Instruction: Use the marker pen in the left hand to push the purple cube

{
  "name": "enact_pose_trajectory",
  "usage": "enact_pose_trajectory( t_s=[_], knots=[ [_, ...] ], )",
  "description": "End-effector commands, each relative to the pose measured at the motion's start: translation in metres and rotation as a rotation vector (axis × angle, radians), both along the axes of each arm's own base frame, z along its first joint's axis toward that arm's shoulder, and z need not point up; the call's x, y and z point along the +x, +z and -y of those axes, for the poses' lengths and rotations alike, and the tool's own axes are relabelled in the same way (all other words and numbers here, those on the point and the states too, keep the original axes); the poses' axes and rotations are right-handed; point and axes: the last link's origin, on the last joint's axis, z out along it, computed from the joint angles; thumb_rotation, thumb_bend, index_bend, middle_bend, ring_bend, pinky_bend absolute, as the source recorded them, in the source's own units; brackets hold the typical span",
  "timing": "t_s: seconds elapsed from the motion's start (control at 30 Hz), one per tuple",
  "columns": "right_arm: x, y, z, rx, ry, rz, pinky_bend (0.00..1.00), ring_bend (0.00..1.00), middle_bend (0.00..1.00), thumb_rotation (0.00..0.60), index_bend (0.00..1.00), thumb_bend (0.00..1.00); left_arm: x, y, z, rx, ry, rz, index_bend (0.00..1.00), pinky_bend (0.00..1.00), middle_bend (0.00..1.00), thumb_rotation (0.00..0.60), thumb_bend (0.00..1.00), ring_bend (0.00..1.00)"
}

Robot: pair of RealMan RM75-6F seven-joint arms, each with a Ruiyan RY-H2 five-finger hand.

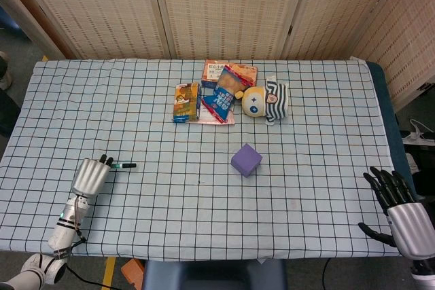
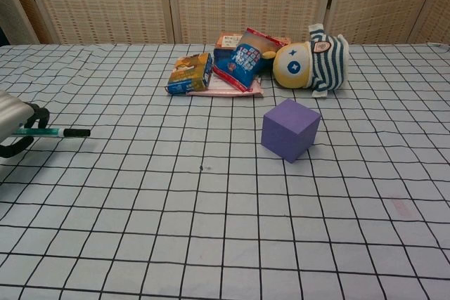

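The purple cube [image 1: 246, 160] [image 2: 290, 130] sits alone on the checked tablecloth, right of centre. My left hand [image 1: 91, 174] [image 2: 15, 124] is far to its left, near the table's front left corner, and grips a green marker pen [image 1: 124, 166] [image 2: 58, 133] whose black tip points right toward the cube. A wide gap separates pen tip and cube. My right hand [image 1: 397, 207] hovers off the table's front right corner with fingers spread, holding nothing; the chest view does not show it.
At the back centre lie several snack packets [image 1: 216, 93] [image 2: 226, 63] and a striped plush toy [image 1: 266, 100] [image 2: 309, 60]. A folding screen stands behind the table [image 1: 54, 113].
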Motion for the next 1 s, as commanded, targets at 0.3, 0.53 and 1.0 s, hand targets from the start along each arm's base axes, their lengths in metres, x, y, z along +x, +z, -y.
enact_pose_trajectory(
  t_s=[0.3,0.53,1.0],
  knots=[
    [0.001,0.002,-0.001,-0.018,0.006,0.005,0.0,0.0,0.0,0.6,0.0,0.02,-0.002,0.003,0.022,-0.062,0.086,0.137,0.13,0.7,0.25,0.6,0.43,0.48],
    [0.001,0.002,-0.002,-0.018,0.005,0.004,0.0,0.0,0.0,0.6,0.0,0.02,0.043,0.053,0.062,-0.011,-0.022,0.332,0.06,0.36,0.12,0.6,0.39,0.15],
    [0.0,-0.004,0.0,-0.018,-0.019,-0.017,0.0,0.0,0.0,0.6,0.0,0.02,0.017,0.134,0.191,0.107,0.11,0.682,0.0,0.14,0.0,0.6,0.33,0.0]
  ],
)
